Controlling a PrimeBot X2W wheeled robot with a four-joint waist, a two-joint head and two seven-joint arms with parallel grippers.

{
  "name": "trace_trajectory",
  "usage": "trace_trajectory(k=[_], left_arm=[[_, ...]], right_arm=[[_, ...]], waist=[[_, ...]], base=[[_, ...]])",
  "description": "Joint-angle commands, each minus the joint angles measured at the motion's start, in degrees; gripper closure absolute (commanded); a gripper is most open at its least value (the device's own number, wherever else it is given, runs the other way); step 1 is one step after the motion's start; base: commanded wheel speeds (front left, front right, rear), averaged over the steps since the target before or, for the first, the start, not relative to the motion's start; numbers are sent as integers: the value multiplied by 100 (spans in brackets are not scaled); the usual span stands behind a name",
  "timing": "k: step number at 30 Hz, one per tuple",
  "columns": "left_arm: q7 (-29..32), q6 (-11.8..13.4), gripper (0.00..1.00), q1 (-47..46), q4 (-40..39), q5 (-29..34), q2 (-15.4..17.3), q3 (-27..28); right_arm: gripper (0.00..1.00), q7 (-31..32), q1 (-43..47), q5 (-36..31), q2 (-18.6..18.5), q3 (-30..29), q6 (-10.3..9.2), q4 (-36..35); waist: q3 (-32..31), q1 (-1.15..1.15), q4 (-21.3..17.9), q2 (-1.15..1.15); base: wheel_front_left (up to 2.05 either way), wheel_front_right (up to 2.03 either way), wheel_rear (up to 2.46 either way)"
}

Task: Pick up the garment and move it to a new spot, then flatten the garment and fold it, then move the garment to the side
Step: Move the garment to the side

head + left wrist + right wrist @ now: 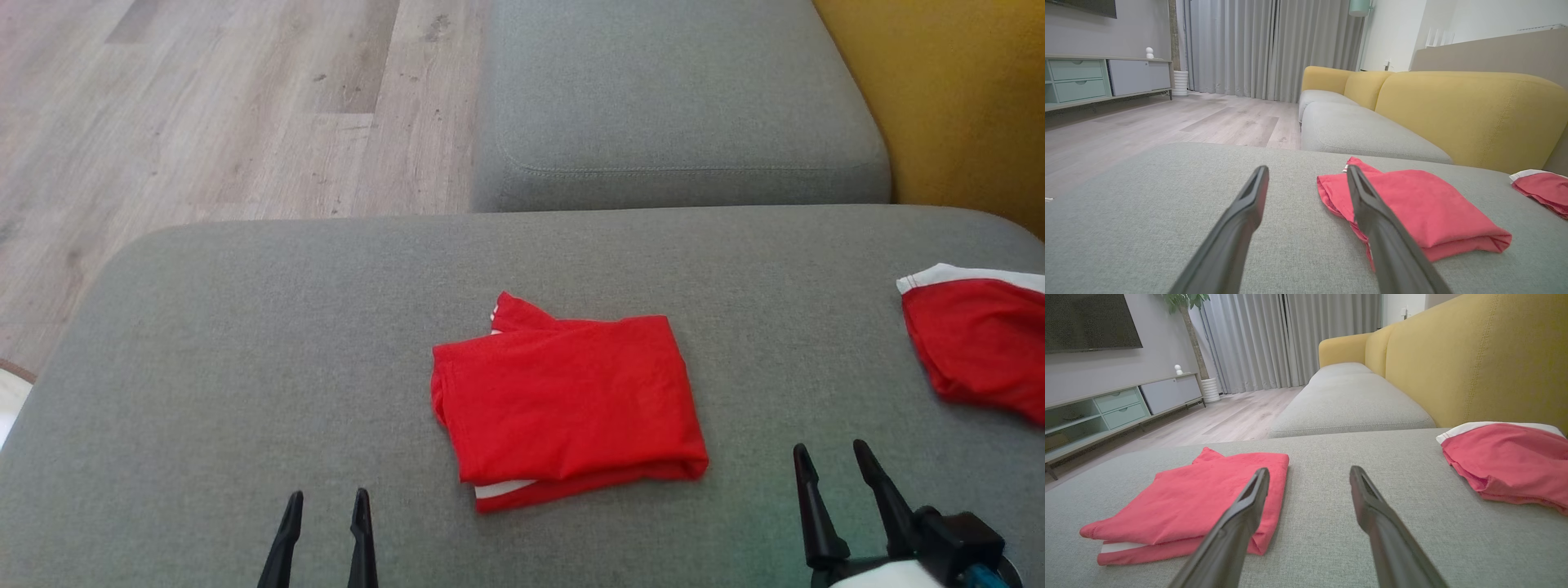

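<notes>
grey sofa cushion is seen with the folded red garment laid at its centre. the left gripper at 7 o'clock and the right gripper at 4 o'clock are held fully open and empty. another red cloth is laid at 3 o'clock.

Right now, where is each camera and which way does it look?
Head view: up high, looking down at the folded red garment on the grey cushion; left gripper and right gripper, both open.
Left wrist view: low, along its own fingers toward the yellow sofa.
Right wrist view: low, same direction, own fingers.
All three share the folded red garment.
</notes>
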Motion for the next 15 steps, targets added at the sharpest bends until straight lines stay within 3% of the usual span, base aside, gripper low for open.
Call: trace_trajectory(k=[1, 15], left_arm=[[-55, -13, 0, -198, -152, 33, -70, 188], [-55, -6, 0, -228, -131, 7, -70, 147]], right_arm=[[0, -68, -150, -32, -49, 134, 37, -162], [0, -69, -174, -53, -58, 145, 37, -185]], waist=[[7, 0, 0, 0], [92, 0, 45, 0]], base=[[0, 0, 0], [0, 0, 0]])
